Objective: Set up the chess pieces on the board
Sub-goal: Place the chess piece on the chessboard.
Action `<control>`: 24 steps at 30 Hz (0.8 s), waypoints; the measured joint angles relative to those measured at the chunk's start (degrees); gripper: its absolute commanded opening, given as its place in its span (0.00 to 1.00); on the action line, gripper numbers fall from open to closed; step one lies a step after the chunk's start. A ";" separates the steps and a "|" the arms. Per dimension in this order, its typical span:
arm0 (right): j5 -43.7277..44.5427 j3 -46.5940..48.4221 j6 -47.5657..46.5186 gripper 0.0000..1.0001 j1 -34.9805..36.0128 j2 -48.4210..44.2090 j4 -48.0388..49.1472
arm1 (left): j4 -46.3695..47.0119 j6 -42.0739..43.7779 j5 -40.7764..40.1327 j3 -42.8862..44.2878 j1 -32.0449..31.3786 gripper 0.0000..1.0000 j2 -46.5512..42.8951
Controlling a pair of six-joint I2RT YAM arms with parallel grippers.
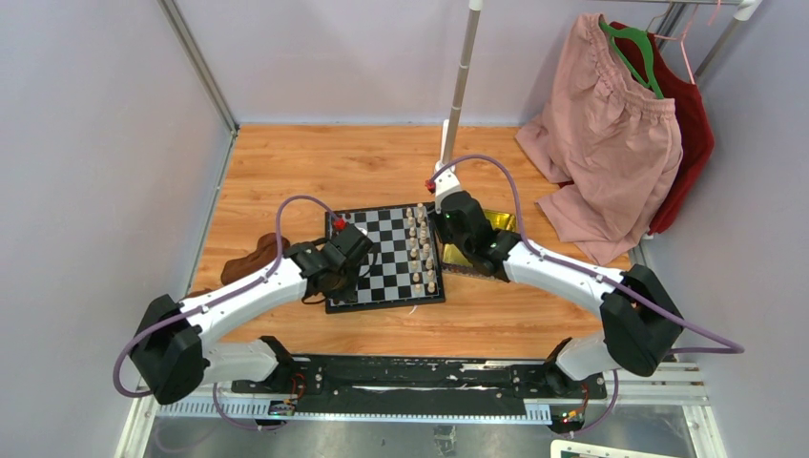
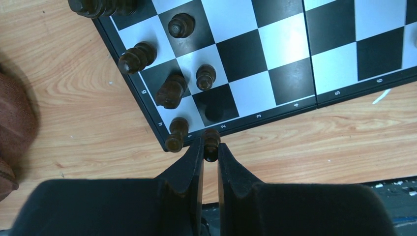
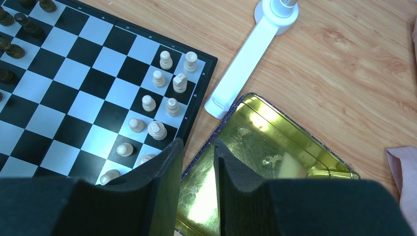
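Left gripper point(image 2: 210, 150) clamps a dark chess piece point(image 2: 212, 137) at the corner of the board point(image 2: 290, 39); the right gripper point(image 3: 197, 143) hangs parted and empty.

In the left wrist view the held piece sits at 6 o'clock, right over the board's black rim rather than over a square. Another dark piece point(image 2: 176, 133) stands just beside it at 9 o'clock. An empty black square point(image 2: 214, 103) lies at 12 o'clock. If the piece were released here, it would likely land on the rim and topple. As the fingers spread, they could also clip the neighbouring piece and knock it off the edge. The right gripper straddles the board's 3 o'clock edge and the gold tray point(image 3: 275, 142), close to the cream pieces point(image 3: 157, 130), so a careless move there could scatter them.
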 measured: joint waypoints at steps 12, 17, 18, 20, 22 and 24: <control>-0.02 -0.50 0.00 0.34 0.00 0.00 0.04 | 5.79 0.02 -1.84 -2.82 0.00 0.05 1.95; -0.04 -0.50 0.00 0.34 -0.02 0.00 0.04 | 7.23 0.02 -2.10 -2.91 0.00 0.06 2.80; -0.04 -0.50 0.00 0.34 -0.02 0.00 0.04 | 7.43 0.02 -2.10 -2.93 0.00 0.06 2.95; -0.07 -0.50 0.00 0.34 -0.11 0.00 0.04 | 7.85 0.02 -2.12 -2.95 0.00 0.06 3.19; -0.07 -0.50 0.00 0.34 -0.28 0.02 0.04 | 8.15 0.02 -2.10 -2.95 0.00 0.07 3.28; -0.07 -0.50 0.00 0.34 -0.39 0.07 0.04 | 8.35 0.02 -2.10 -2.95 0.00 0.09 3.34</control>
